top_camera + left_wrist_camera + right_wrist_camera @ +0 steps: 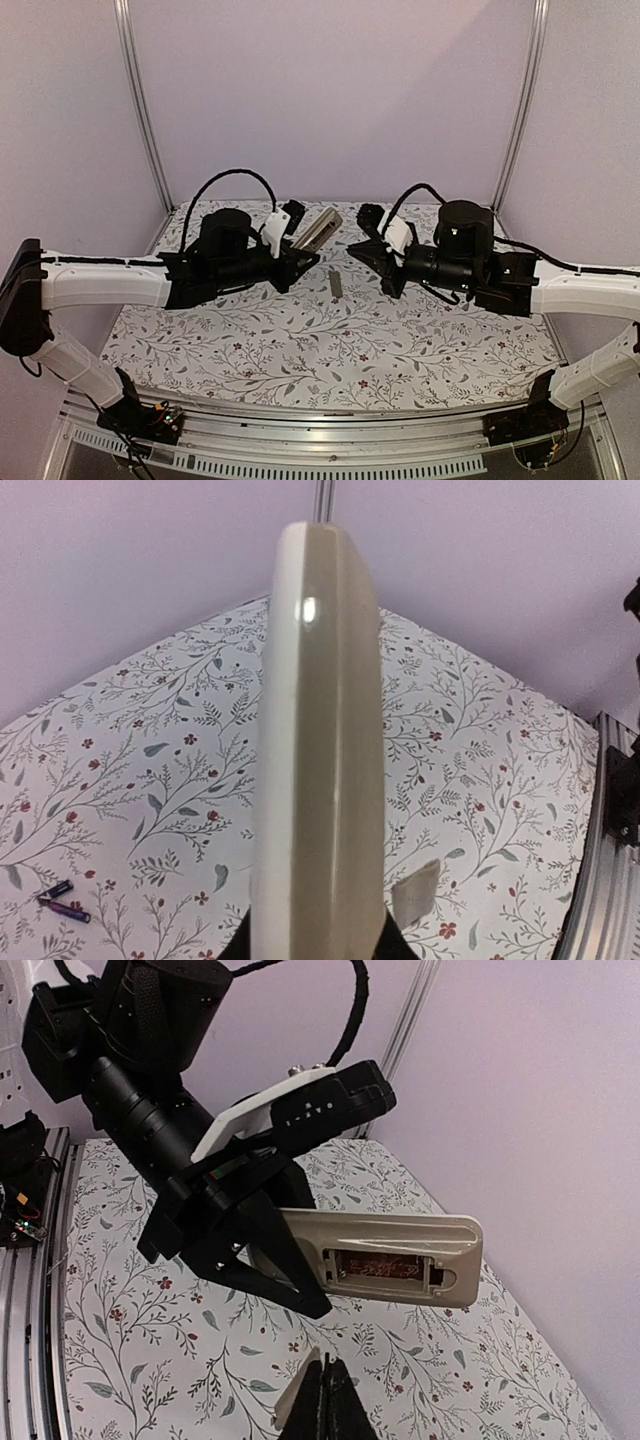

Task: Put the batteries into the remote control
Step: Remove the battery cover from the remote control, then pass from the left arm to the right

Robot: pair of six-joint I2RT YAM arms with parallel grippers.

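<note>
While left pincer (pixel 285 1255) clamped remote (pixel 400 1255) aloft by one end, right pincer (pixel 322 1405) was closed, seemingly empty; batteries (pixel 62 901) lay on bench (pixel 470 730). Risk: remote pivoting under pressing.

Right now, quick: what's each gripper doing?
Left gripper: shut on the remote.
Right gripper: shut, nothing seen in it.

Free room beneath remote control (pixel 318 228)

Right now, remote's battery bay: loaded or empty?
Empty. Right wrist view shows the remote control with its recess uncovered and no cells inside; two batteries lie on the table.
</note>
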